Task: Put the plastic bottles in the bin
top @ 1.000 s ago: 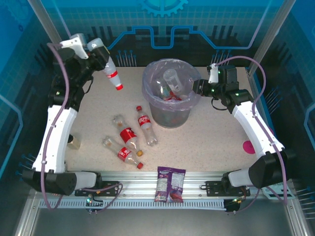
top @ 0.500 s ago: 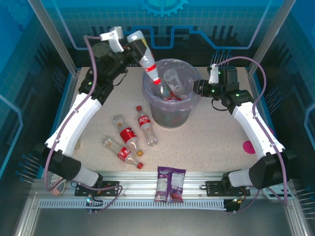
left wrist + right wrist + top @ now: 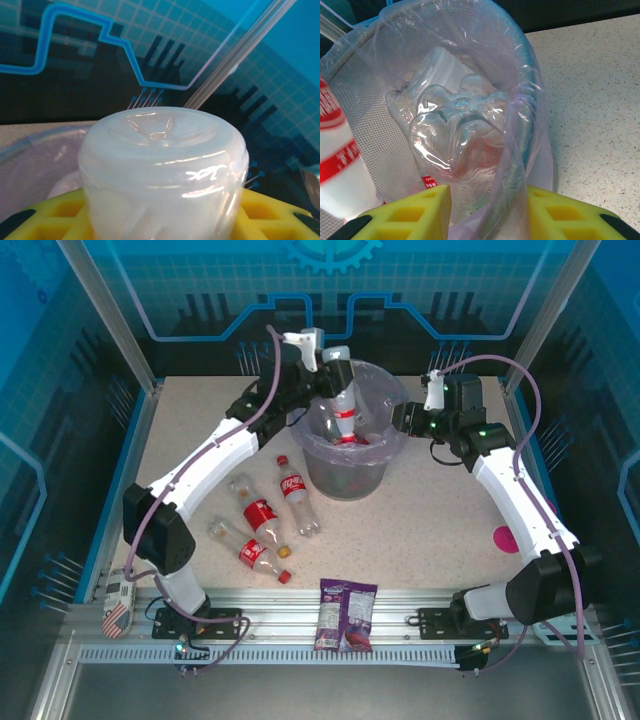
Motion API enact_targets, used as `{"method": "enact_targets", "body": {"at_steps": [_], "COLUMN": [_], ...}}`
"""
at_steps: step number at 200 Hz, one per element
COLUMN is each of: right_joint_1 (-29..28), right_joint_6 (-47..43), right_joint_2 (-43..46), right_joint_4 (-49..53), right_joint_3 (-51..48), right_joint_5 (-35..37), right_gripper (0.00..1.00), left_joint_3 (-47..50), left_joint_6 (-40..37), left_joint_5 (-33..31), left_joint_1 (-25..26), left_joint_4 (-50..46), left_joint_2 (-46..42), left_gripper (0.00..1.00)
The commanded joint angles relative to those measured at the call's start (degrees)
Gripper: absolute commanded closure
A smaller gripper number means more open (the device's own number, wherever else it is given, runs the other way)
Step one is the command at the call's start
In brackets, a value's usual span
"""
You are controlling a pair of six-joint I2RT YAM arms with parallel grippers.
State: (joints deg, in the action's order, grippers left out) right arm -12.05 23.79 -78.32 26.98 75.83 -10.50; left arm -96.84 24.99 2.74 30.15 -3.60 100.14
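Speckled table, bin, loose bottles

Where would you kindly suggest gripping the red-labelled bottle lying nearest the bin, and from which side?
I'd grip around the labelled middle of the bottle, straight down from above. It lies flat on the table, cap pointing away, with bare tabletop either side of the label, so its round body can be straddled there.

Three loose bottles, one held bottle, one bin, one packet

The right gripper pinches the bin rim and lilac bag between 2 yellow fingers. Inside, a clear bottle lies base-up beside a red-labelled bottle.
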Motion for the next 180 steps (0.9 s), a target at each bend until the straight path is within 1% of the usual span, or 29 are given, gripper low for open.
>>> {"method": "enact_targets", "body": {"at_steps": [1,18,67,104,119,137,153,169,180], "right_joint_1": [-0.9,-0.9,-0.9,-0.9,-0.9,-0.9,-0.9,-0.9,-0.8], "right_joint_6": [-0.1,-0.2,-0.4,-0.4,-0.2,-0.2,-0.2,-0.2,-0.2], "right_joint_2": [1.7,1.9,1.9,1.8,1.6,1.7,1.7,1.7,1.7], "right_joint_4": [-0.7,-0.6,-0.9,-1.1,-1.2,-1.3,-1.2,-1.2,-1.3], "right_joint_3": [0.2,-0.1,-0.4,-0.4,-0.4,-0.5,-0.5,-0.4,-0.4], "right_joint_5": [-0.3,-0.2,-0.3,-0.4,-0.5,-0.6,-0.5,-0.4,-0.4], "right_gripper": [0.6,0.6,0.6,0.6,0.6,0.6,0.6,0.6,0.6], "left_joint_3": [1.6,2.9,8.8,11.3,11.8,11.8,11.1,10.2,9.5], "left_joint_6": [-2.8,-2.5,-2.5,-1.6,-1.7,-2.0,-2.8,-3.6,-4.4], "left_joint_5": [-0.9,-0.4,-1.9,-1.0,-1.0,-0.8,-0.6,-0.4,-0.3], "left_joint_1": [1.2,2.1,4.0,4.5,4.7,4.7,4.7,4.6,4.6], "left_joint_4": [0.1,-0.2,2.0,3.0,2.9,2.3,1.4,0.6,-0.2], "left_joint_2": [1.4,2.2,2.8,3.6,4.0,4.2,4.0,3.7,3.2], "left_gripper": [0.52,0.52,0.49,0.46,0.43,0.36,0.25,0.12,0.08]}}
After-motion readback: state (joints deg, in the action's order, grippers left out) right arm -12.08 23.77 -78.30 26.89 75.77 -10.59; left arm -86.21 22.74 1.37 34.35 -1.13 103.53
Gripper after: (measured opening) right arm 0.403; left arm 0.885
